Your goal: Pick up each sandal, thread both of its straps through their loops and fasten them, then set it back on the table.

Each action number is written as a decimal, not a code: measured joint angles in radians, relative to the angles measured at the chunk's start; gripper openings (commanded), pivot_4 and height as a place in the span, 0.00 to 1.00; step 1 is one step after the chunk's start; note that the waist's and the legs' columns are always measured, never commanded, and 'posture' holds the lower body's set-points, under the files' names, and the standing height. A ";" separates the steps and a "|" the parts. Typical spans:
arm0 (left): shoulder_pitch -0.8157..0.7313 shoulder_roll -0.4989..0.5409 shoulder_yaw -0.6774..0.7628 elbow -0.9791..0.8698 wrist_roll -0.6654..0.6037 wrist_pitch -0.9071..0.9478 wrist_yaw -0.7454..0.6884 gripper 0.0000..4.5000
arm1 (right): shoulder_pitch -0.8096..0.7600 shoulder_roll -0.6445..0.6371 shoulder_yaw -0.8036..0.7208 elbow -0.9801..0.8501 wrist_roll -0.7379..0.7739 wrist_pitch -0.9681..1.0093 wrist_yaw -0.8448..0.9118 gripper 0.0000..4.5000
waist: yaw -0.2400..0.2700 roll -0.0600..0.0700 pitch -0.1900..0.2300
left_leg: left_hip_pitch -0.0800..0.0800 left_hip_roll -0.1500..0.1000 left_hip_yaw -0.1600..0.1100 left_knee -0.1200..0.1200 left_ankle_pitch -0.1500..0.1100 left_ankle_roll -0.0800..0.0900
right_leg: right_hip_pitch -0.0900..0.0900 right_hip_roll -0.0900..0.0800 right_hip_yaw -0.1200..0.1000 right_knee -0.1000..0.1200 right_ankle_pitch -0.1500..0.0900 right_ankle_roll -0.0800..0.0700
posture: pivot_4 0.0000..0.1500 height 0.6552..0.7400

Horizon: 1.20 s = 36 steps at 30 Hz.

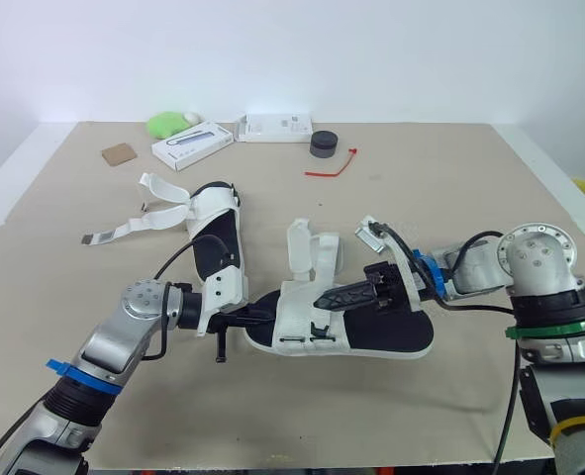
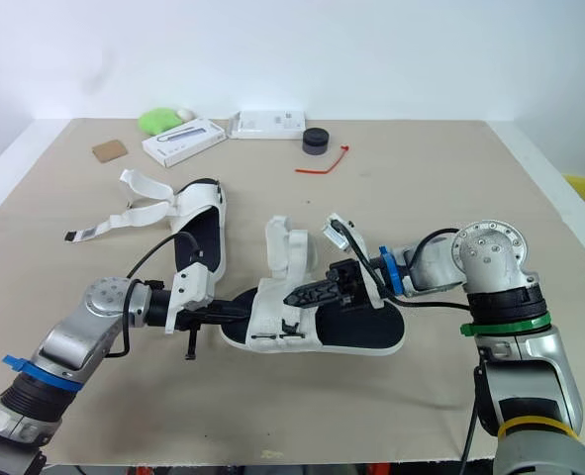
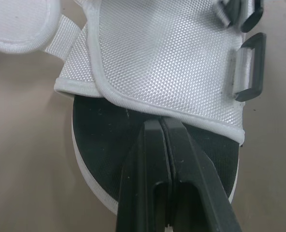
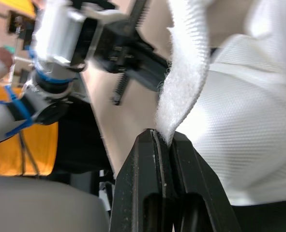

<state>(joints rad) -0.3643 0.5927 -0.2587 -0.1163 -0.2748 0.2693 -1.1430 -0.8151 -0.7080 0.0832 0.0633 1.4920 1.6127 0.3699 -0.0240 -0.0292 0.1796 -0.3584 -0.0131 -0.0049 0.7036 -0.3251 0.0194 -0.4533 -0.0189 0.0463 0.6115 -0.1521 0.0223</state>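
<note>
The near sandal (image 1: 381, 332), black sole with white mesh upper, lies on the table's middle. My left gripper (image 1: 270, 310) is at its toe end, shut on the lower edge of the white upper (image 3: 147, 67), just above the black footbed (image 3: 104, 150). My right gripper (image 1: 324, 299) reaches in from the right over the footbed and is shut on a fuzzy white strap (image 4: 184, 72). Two black loops (image 3: 251, 67) sit on the upper's side. The second sandal (image 1: 218, 237) rests further back on the left, its straps (image 1: 139, 223) spread loose on the table.
Along the far edge are a green object (image 1: 168, 123), two white boxes (image 1: 193, 145) (image 1: 272, 127), a black round puck (image 1: 324, 143), a red tie (image 1: 334, 163) and a brown card (image 1: 119, 153). The tan table (image 1: 450, 198) ends close in front of me.
</note>
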 measured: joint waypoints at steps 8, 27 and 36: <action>0.001 0.002 0.000 -0.002 0.000 0.000 0.000 0.00 | -0.012 -0.023 -0.004 0.001 0.082 0.003 -0.028 0.02 | 0.000 0.000 0.000 | 0.000 0.000 0.000 0.000 0.000 0.000 | 0.000 0.000 0.000 0.000 0.000 0.000 | 1.00 1.00; 0.004 0.002 -0.001 -0.008 0.001 0.000 0.001 0.00 | 0.031 -0.054 -0.001 0.001 0.123 -0.005 -0.069 0.02 | 0.000 0.000 0.000 | 0.000 0.000 0.000 0.000 0.000 0.000 | 0.000 0.000 0.000 0.000 0.000 0.000 | 1.00 1.00; 0.004 0.002 -0.001 -0.008 0.002 0.000 0.002 0.00 | 0.032 -0.033 -0.001 -0.004 0.097 -0.005 -0.069 0.02 | 0.000 0.000 0.000 | 0.000 0.000 0.000 0.000 0.000 0.000 | 0.000 0.000 0.000 0.000 0.000 0.000 | 1.00 1.00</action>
<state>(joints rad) -0.3604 0.5945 -0.2598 -0.1246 -0.2728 0.2690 -1.1414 -0.7836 -0.7412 0.0825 0.0591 1.5894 1.6080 0.3009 -0.0240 -0.0292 0.1795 -0.3586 -0.0128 -0.0047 0.7036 -0.3253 0.0196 -0.4533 -0.0187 0.0464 0.6112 -0.1522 0.0224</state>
